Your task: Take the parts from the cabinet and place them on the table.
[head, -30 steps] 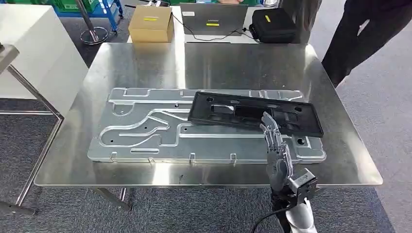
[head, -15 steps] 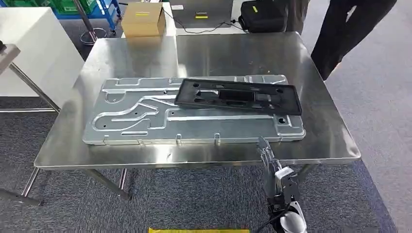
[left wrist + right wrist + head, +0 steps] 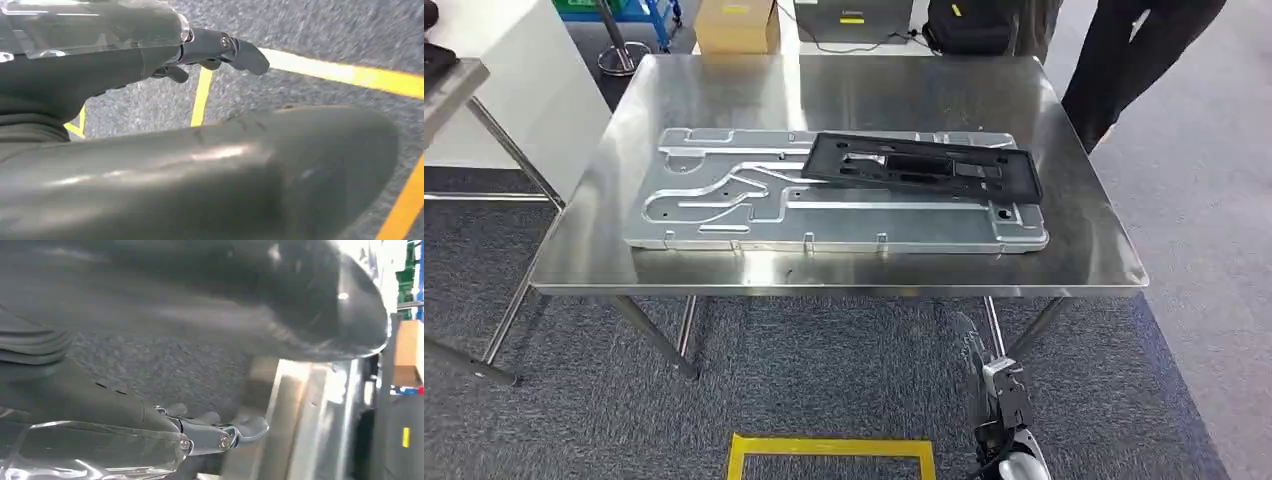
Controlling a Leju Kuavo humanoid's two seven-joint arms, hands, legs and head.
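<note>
A long black plastic part [image 3: 924,165] lies tilted on top of a large silver stamped metal plate [image 3: 724,200], both resting on the steel table [image 3: 824,85]. My right hand [image 3: 976,350] hangs below and in front of the table's near edge, with its fingers [image 3: 220,432] stretched out and nothing in them. It is well apart from both parts. My left hand [image 3: 210,50] hangs over the grey carpet, fingers extended and holding nothing.
A cardboard box [image 3: 737,25], a laptop [image 3: 854,18] and a black bag [image 3: 969,22] sit beyond the table's far edge. A person's dark legs [image 3: 1124,60] stand at the far right corner. A white cabinet [image 3: 484,90] is at left. Yellow floor tape [image 3: 832,450] lies near me.
The whole view has drawn back from the table. My right hand has left the black part and dropped below the table's near edge; the parts stay where they lay.
</note>
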